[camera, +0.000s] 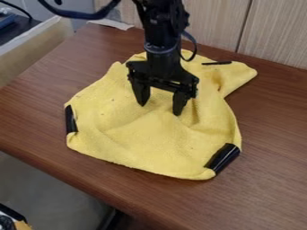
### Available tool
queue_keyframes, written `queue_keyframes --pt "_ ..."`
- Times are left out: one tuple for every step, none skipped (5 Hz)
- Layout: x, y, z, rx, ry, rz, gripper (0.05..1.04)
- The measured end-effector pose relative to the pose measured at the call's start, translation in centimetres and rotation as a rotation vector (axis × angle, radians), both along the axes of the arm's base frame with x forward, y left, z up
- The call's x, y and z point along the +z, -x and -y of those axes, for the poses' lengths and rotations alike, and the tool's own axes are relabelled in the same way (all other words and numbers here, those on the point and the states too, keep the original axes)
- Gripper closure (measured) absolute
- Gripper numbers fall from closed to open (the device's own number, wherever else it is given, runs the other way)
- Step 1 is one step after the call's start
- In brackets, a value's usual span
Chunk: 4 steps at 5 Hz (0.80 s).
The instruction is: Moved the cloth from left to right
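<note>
In the camera view, the yellow cloth [146, 146] lies spread and lightly rumpled on the brown tabletop [269, 121], around its middle and back towards the far edge. Its upper right flap points towards the panelled wall [276, 36], a strip of wood between them. A narrower flap of wood separates the cloth's lower rim from the near edge, which slants down to the right. The widest run of wood lies to the right of the cloth, giving it room on that side; more wood stretches from its left rim to the left edge.

The hand [160, 108] hangs over the upper middle of the cloth, fingers spread, with yellow fabric visible between them. Whether the tips touch it, I cannot tell.

Black pieces sit at the cloth's left rim [71, 119], lower right corner [222, 157] and upper rim [216, 63]. A pale strip [112, 23] lies by the tabletop's far left corner.
</note>
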State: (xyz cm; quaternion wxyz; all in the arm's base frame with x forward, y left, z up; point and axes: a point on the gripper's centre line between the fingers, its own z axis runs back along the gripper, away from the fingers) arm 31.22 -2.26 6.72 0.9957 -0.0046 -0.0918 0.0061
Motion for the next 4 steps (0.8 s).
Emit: queue_keyframes --pt "1.3 0.0 0.3 -0.018 0.015 0.030 0.083" --pt "2.5 0.4 0.1 -0.030 0.019 0.045 0.083" --pt "5.2 0.6 -0.6 -0.032 0.016 0.086 0.083" --pt "7.3 1.4 -2.0 -0.034 -0.031 0.123 0.083"
